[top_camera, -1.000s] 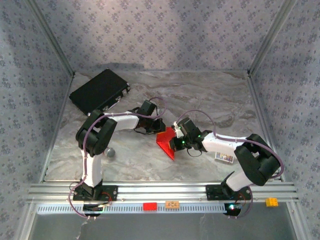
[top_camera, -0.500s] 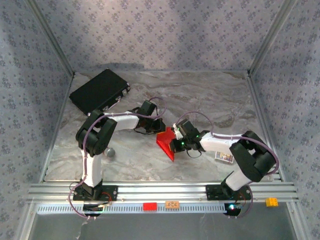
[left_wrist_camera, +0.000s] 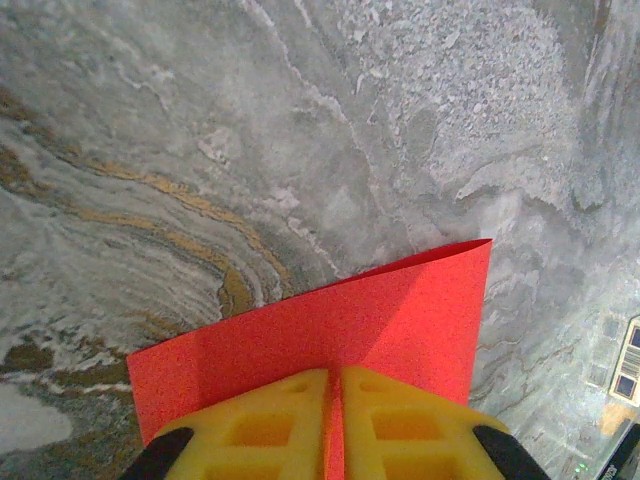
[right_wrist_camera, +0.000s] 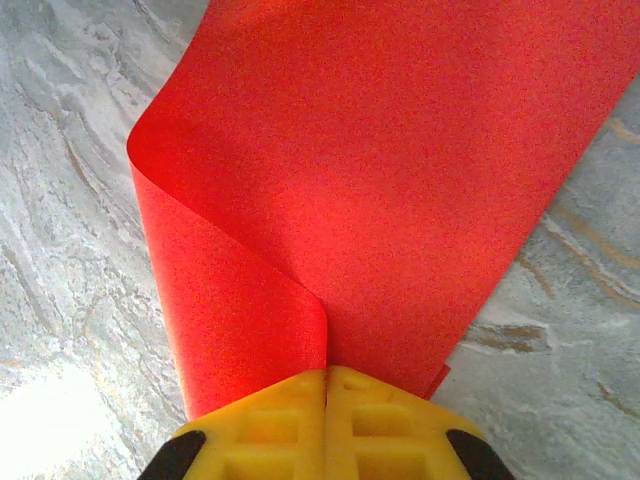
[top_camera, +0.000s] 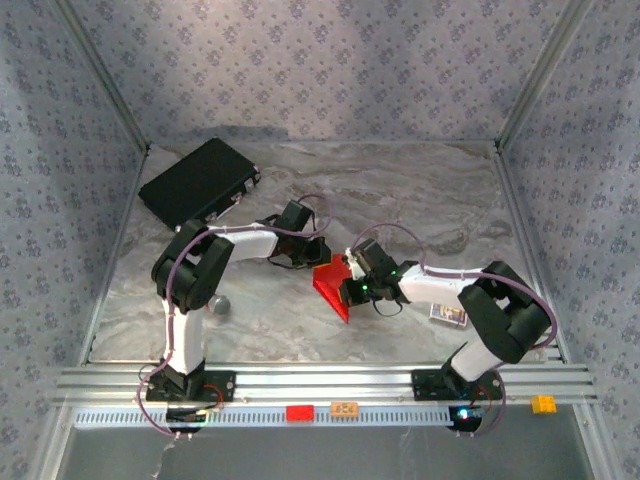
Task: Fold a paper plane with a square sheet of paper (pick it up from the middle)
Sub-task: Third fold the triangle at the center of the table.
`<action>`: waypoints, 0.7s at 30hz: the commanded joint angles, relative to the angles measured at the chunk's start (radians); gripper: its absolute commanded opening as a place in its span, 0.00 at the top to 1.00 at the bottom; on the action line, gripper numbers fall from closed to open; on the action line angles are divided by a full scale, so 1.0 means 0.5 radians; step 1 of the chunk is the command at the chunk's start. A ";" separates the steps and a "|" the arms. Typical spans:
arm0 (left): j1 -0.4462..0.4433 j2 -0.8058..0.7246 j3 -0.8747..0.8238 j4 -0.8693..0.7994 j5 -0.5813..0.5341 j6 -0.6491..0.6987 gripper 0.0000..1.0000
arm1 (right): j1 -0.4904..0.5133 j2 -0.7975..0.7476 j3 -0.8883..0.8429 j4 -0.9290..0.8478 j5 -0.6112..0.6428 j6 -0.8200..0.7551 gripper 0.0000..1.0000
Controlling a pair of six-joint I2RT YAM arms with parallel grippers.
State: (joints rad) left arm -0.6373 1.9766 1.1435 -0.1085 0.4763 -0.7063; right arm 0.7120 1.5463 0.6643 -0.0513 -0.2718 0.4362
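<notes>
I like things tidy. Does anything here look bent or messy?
The red paper looks odd: it isn't flat. The left claw and right claw each pinch it, and beside the right claw one side curls over in a soft loop. Nothing looks torn or spilled.

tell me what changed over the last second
The right arm swung its elbow slightly left. The left gripper and right gripper stayed shut on the paper, which barely shifted; the left arm and case kept still.
</notes>
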 commanded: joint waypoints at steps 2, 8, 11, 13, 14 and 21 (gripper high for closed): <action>-0.015 0.020 -0.041 -0.146 -0.082 0.039 0.88 | -0.001 -0.061 0.045 -0.073 0.050 -0.026 1.00; -0.014 0.022 -0.043 -0.146 -0.081 0.039 0.89 | -0.006 -0.071 0.035 -0.063 0.047 -0.018 1.00; -0.014 0.022 -0.042 -0.146 -0.081 0.038 0.88 | -0.009 -0.063 0.039 -0.055 0.045 -0.020 1.00; -0.014 0.023 -0.041 -0.151 -0.084 0.039 0.89 | -0.010 -0.052 0.040 -0.061 0.043 -0.021 1.00; -0.014 0.021 -0.040 -0.151 -0.081 0.041 0.89 | -0.010 -0.048 0.035 -0.063 0.038 -0.020 1.00; -0.014 0.023 -0.041 -0.151 -0.078 0.041 0.89 | -0.016 -0.034 0.036 -0.040 0.050 -0.017 1.00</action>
State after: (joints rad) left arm -0.6373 1.9766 1.1435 -0.1089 0.4755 -0.7063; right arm 0.7109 1.5314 0.6647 -0.0570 -0.2642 0.4362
